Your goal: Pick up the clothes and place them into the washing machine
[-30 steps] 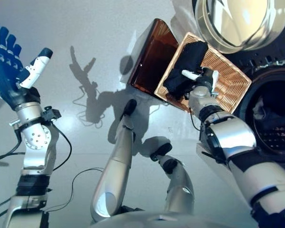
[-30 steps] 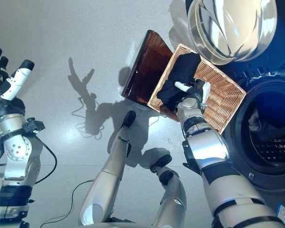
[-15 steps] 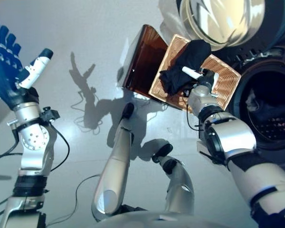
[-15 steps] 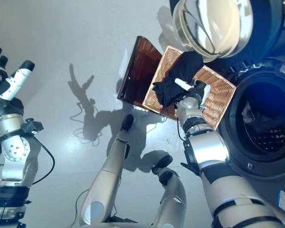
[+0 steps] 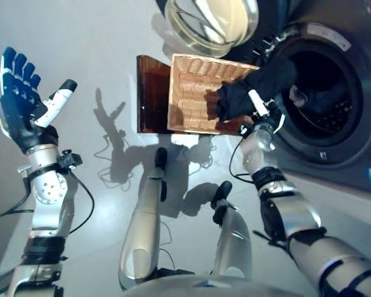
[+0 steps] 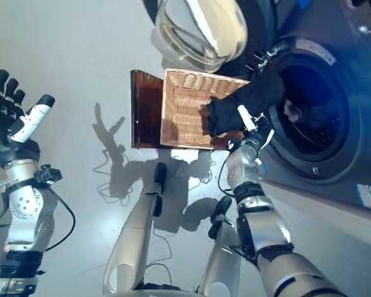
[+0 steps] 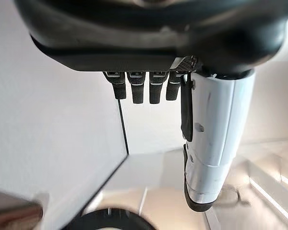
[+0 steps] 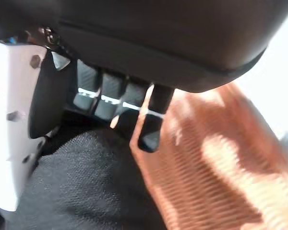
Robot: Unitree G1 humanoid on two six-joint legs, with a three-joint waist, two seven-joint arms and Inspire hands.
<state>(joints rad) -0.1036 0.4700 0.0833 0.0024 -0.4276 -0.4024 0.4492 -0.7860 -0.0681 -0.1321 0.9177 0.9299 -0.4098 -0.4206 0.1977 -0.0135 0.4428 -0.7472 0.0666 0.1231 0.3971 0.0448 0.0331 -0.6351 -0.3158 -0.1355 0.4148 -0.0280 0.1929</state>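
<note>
Your right hand [image 5: 264,120] clutching the black garment [image 5: 253,91] at upper right, cloth draped from wicker basket [image 5: 195,93] to washing machine [image 5: 324,105] opening, your left hand [image 5: 23,105] splayed, empty, upper left.

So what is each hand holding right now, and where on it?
The right hand grips the black garment near its lower edge, by the basket; the cloth stretches toward the washer opening. The left hand is open, holding nothing.
</note>
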